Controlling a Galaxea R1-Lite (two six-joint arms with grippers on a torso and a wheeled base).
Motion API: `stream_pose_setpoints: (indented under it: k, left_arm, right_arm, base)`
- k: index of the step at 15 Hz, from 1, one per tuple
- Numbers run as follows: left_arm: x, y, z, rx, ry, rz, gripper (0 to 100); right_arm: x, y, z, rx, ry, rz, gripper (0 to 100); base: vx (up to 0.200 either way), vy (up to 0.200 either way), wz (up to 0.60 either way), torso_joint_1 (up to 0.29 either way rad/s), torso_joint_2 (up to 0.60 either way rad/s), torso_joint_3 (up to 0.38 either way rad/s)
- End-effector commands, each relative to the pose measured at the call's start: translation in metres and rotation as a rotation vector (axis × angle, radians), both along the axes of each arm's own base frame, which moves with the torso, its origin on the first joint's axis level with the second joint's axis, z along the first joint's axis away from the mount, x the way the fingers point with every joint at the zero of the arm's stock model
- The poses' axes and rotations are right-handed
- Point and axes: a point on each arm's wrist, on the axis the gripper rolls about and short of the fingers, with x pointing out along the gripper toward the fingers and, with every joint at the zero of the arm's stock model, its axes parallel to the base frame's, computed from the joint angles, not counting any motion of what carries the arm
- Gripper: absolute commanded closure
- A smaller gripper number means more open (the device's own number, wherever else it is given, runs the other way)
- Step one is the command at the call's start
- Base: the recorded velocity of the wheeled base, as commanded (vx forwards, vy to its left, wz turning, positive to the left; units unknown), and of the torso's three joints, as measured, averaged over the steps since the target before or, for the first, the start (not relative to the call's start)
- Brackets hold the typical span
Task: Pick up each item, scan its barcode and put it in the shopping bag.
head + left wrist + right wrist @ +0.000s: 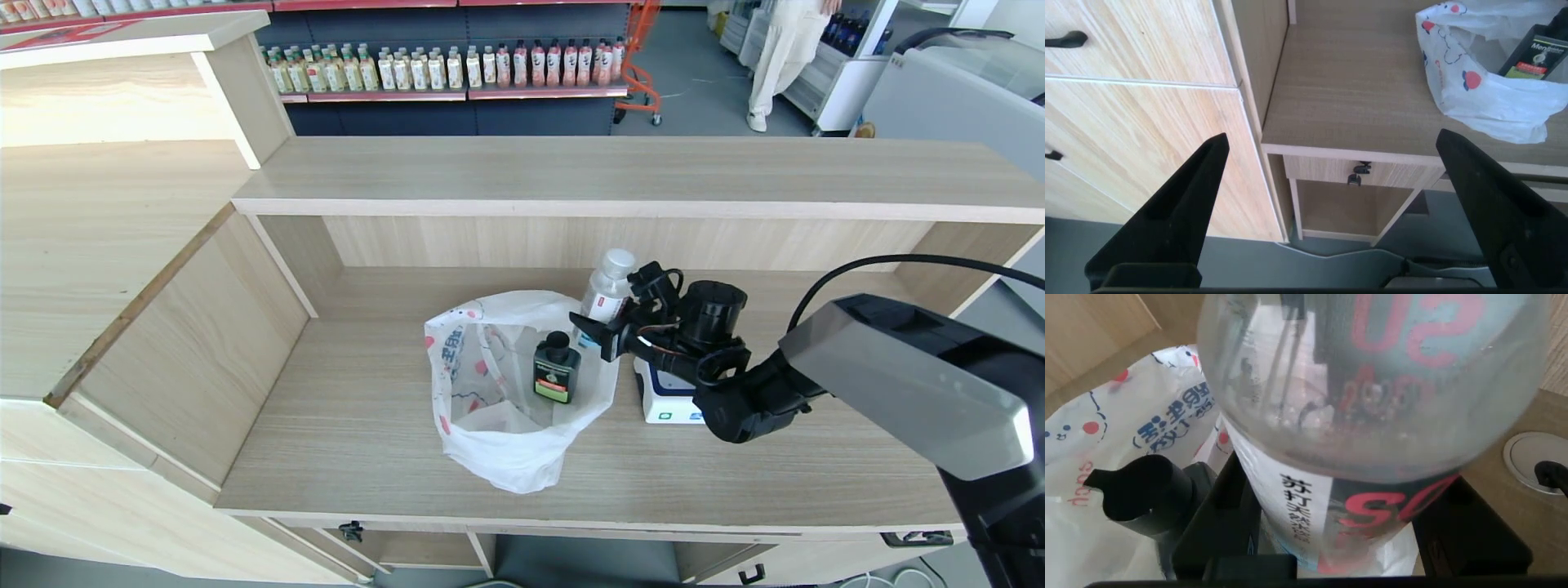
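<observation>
Nearest, off the near left corner of the counter (735, 482), the left gripper (1327, 216) is seen with its two dark, wedge-shaped fingers (1167, 220) spread wide apart and nothing between them; pale wood-grain cabinet fronts lie beyond it.

On the matt wood-grain counter top a shopping bag (490, 441) of thin, crumpled white plastic with printed red and blue motifs is stood open. Inside it, a squat dark bottle (557, 371) with a black cap and a green label is held upright.

Just right of the bag, a white box-shaped scanner (663, 400) is partly hidden by the right arm.

Farther back, at the bag's far right rim, the right gripper (602, 325) is clamped on the lower body of a clear bottle (608, 290). The bottle is cylindrical, of transparent plastic, with a red and white label. Its long axis is close to upright, white cap uppermost, above the claw. Whether its base touches the counter cannot be told.

Beyond the counter's raised far ledge, a shelf of drinks (449, 69) is visible.
</observation>
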Motion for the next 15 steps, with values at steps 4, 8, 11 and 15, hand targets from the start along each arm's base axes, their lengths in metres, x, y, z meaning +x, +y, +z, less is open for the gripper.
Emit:
stream_pose_setpoints:
  k: [4,8,11,15]
  left_arm:
    - [0.0,0.0,0.0,-0.001,-0.001,0.0,0]
    - [0.0,0.0,0.0,-0.001,-0.001,0.0,0]
    - [0.0,0.0,0.0,-0.001,-0.001,0.0,0]
    - [0.0,0.0,0.0,-0.001,-0.001,0.0,0]
  right_arm:
    - [0.001,0.0,-0.014,-0.034,0.007,-0.003,100]
    - [0.001,0.0,-0.016,-0.045,0.005,-0.003,0]
    - [0.002,0.0,-0.012,-0.038,-0.005,-0.002,0]
    - [-0.004,-0.003,0.016,-0.011,-0.047,-0.005,0]
  base:
    - [0.0,0.0,0.0,0.0,0.0,0.0]
    - [0.0,0.0,0.0,0.0,0.0,0.0]
    - [0.0,0.0,0.0,0.0,0.0,0.0]
    - [0.0,0.0,0.0,0.0,0.0,0.0]
